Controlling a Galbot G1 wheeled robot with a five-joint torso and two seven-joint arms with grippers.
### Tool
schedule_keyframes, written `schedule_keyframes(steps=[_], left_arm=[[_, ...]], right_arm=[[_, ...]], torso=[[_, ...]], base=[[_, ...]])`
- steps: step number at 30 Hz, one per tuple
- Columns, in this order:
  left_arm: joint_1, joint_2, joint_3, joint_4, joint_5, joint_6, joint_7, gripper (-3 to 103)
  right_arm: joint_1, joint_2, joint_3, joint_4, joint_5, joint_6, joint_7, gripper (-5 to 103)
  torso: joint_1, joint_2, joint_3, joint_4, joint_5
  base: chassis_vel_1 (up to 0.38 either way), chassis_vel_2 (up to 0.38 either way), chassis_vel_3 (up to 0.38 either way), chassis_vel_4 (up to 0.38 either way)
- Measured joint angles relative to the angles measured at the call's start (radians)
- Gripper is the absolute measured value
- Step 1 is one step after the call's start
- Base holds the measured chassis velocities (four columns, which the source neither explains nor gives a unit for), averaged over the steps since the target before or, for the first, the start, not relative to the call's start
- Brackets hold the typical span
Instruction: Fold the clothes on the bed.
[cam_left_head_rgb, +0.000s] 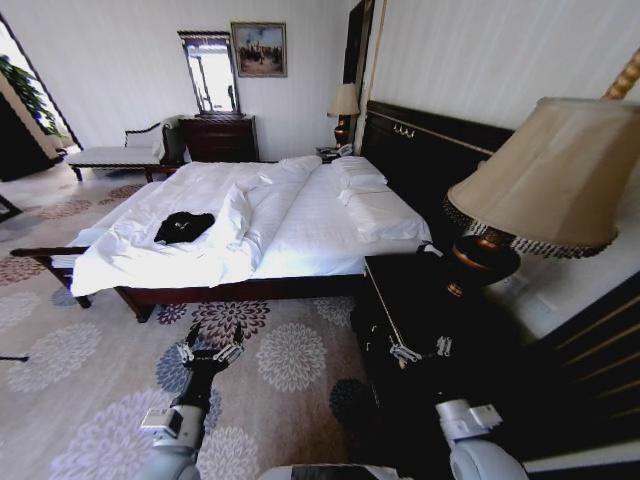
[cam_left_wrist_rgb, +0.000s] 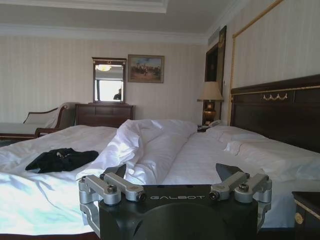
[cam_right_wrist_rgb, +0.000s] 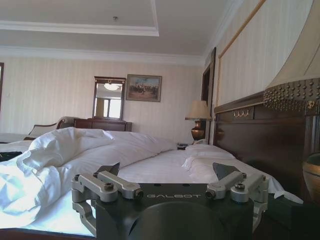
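The black T-shirt (cam_left_head_rgb: 184, 227) lies crumpled on the white sheets of the bed (cam_left_head_rgb: 300, 215), toward the foot end on the side away from the headboard (cam_left_head_rgb: 430, 150), just beside a rumpled ridge of duvet (cam_left_head_rgb: 235, 215). It sits well apart from both grippers, which hang short of the bed's near edge. The left gripper (cam_left_head_rgb: 210, 352) points toward the bed with its fingers spread wide, holding nothing; the shirt lies beyond it, a little to its left. The right gripper (cam_left_head_rgb: 420, 350) is likewise open and empty, in front of the dark nightstand (cam_left_head_rgb: 420, 290) under the lamp (cam_left_head_rgb: 540, 180).
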Motion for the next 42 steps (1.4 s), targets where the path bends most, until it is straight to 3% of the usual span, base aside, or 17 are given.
schedule_keyframes(steps=[23, 32, 35, 42], left_arm=[[0.002, 0.011, 0.004, 0.007, -0.001, -0.022, -0.004, 100], [0.008, 0.005, 0.005, 0.005, 0.009, -0.041, -0.003, 100], [0.008, 0.002, 0.009, 0.009, 0.023, -0.051, -0.003, 100], [0.014, -0.007, 0.018, 0.01, 0.045, -0.063, -0.002, 100]], right_arm=[[0.006, 0.025, -0.004, -0.017, -0.037, 0.02, -0.004, 100], [0.027, 0.002, 0.004, -0.027, -0.051, -0.003, 0.047, 100], [0.042, -0.024, -0.001, -0.029, -0.019, -0.03, 0.09, 100], [0.058, -0.059, 0.007, -0.021, 0.024, -0.051, 0.106, 100]], torso=[[0.0, 0.0, 0.0, 0.0, 0.0], [0.0, 0.0, 0.0, -0.0001, 0.0], [0.0, 0.0, 0.0, 0.0, 0.0002], [0.0, 0.0, 0.0, 0.0, 0.0]], base=[[-0.135, 0.126, 0.14, -0.133], [-0.108, 0.111, 0.108, -0.111], [-0.114, 0.117, 0.117, -0.097], [-0.138, 0.132, 0.134, -0.134]])
